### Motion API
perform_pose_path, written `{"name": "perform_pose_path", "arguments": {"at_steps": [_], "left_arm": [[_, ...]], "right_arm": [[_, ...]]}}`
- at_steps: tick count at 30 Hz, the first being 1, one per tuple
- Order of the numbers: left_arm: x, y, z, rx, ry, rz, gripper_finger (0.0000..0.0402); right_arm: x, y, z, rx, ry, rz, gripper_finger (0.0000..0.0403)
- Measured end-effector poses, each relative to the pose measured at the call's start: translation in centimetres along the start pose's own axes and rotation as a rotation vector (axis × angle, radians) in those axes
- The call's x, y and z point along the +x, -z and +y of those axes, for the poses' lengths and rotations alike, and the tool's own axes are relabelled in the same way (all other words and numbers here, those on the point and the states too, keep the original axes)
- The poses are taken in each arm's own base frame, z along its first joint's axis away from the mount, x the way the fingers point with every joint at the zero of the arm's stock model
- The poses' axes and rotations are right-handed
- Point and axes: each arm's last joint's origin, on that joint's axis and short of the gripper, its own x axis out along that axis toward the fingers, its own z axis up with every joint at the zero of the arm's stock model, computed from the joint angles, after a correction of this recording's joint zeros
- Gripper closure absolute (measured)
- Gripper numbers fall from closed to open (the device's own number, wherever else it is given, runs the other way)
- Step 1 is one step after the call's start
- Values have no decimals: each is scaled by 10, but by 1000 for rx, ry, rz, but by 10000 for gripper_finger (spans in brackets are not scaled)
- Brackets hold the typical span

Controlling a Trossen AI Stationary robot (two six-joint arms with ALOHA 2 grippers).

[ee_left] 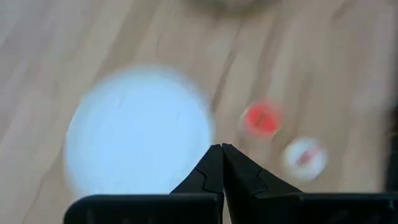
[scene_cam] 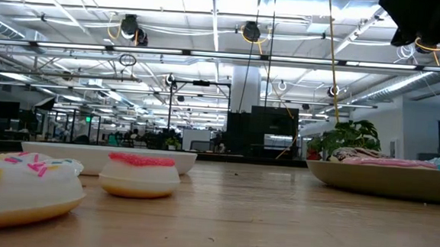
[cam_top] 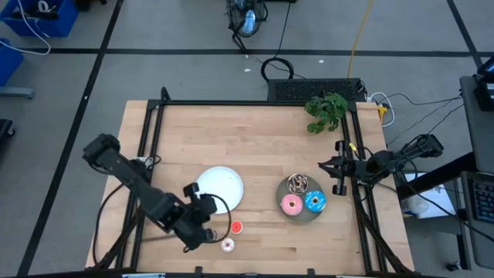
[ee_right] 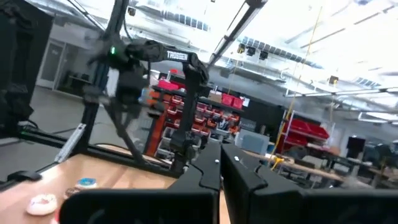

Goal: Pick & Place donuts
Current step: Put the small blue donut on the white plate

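Because the red-orange donut (cam_top: 236, 227) and the whitish-pink donut (cam_top: 228, 245) lie loose on the tabletop (cam_top: 255, 135) just beside the white plate (cam_top: 224, 185), they sit right next to the left claw (cam_top: 207, 207), which hangs above them with fingers together and empty. Three larger donuts already rest on the grey plate (cam_top: 302, 215). The right claw (cam_top: 333, 171), also closed, waits at the tabletop's right edge, so the left arm is much nearer.
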Motion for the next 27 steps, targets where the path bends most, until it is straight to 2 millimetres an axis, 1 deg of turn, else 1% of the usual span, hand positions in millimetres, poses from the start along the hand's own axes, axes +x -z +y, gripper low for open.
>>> {"name": "perform_pose_path", "arguments": {"at_steps": [3,7,10,13,16,19,24,27], "left_arm": [[8,9,5,-9,-91,137,393],[15,18,5,57,-107,297,375],[17,23,1,99,-71,362,359],[16,26,-2,142,-50,375,338],[17,30,-3,133,-77,393,311],[14,36,-7,118,-80,389,275],[22,55,-16,159,-69,406,203],[33,66,-20,169,-65,417,168]], "right_arm": [[0,0,0,12,-1,0,403],[0,1,1,12,-6,11,403],[0,3,1,42,-13,29,403],[0,3,1,52,-12,26,403],[0,3,1,52,-12,27,403],[0,3,1,49,-12,26,403],[0,3,1,50,-12,26,403],[0,3,1,68,-13,28,403]]}}
